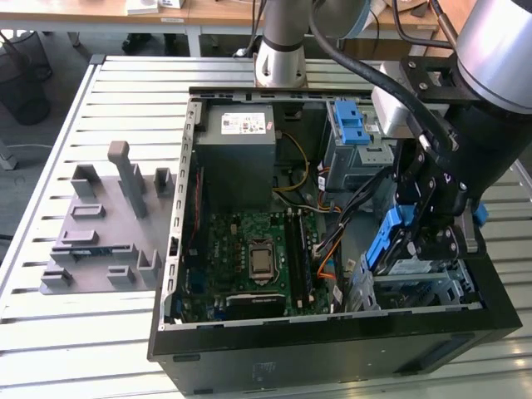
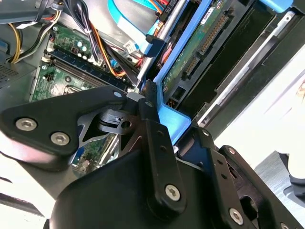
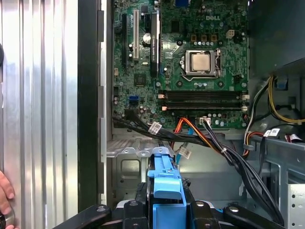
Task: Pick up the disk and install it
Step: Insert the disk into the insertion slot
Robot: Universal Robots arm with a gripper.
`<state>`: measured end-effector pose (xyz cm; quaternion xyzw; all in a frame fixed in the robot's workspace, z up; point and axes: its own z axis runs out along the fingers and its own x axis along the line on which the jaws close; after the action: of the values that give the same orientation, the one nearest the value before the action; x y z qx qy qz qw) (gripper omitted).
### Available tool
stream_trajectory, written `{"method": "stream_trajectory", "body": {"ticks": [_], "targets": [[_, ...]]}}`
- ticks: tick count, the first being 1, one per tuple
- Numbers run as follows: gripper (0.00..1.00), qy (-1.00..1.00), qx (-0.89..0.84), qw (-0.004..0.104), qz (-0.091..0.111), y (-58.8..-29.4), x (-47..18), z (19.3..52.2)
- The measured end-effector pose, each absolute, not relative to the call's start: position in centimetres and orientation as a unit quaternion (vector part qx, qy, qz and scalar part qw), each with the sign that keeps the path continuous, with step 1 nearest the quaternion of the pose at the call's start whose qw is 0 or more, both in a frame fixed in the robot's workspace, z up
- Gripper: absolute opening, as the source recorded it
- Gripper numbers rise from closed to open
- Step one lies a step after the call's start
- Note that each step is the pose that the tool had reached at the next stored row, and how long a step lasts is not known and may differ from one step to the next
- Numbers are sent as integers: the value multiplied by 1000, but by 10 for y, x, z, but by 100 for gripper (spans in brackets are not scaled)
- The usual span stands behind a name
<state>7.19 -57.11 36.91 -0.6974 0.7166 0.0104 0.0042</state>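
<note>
A slatted metal table (image 1: 100,332) carries an open black computer case (image 1: 332,349) lying on its side, and the arm (image 1: 490,50) reaches down into the case at the exterior view's right. Beside the case, on the exterior view's left, sits a grey fixture block (image 1: 104,224) with upright pegs and slots. Inside the case lie a grey power supply box (image 1: 237,137) with a white sticker, a green motherboard (image 1: 249,258) with a processor in its socket (image 3: 201,62), and a grey drive cage (image 1: 357,150) topped by a chunky blue latch (image 1: 349,125). Bundled black, orange and yellow cables (image 3: 224,152) cross between board and bays. The gripper (image 1: 420,249) is clenched on the disk (image 2: 190,57), fingers (image 2: 155,129) pinching its blue frame (image 3: 164,183); the disk hangs tilted just above the metal bay (image 1: 424,283) in the case's corner at the exterior view's right. A person's fingertip (image 3: 5,195) shows at the table's edge in the first wrist view
</note>
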Motion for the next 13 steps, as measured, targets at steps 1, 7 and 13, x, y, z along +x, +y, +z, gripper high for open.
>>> {"method": "stream_trajectory", "body": {"ticks": [1,7,13], "targets": [[36,717,-697,4,10,-571,72,368],[36,717,-697,4,10,-571,72,363],[36,717,-697,4,10,-571,72,359]]}}
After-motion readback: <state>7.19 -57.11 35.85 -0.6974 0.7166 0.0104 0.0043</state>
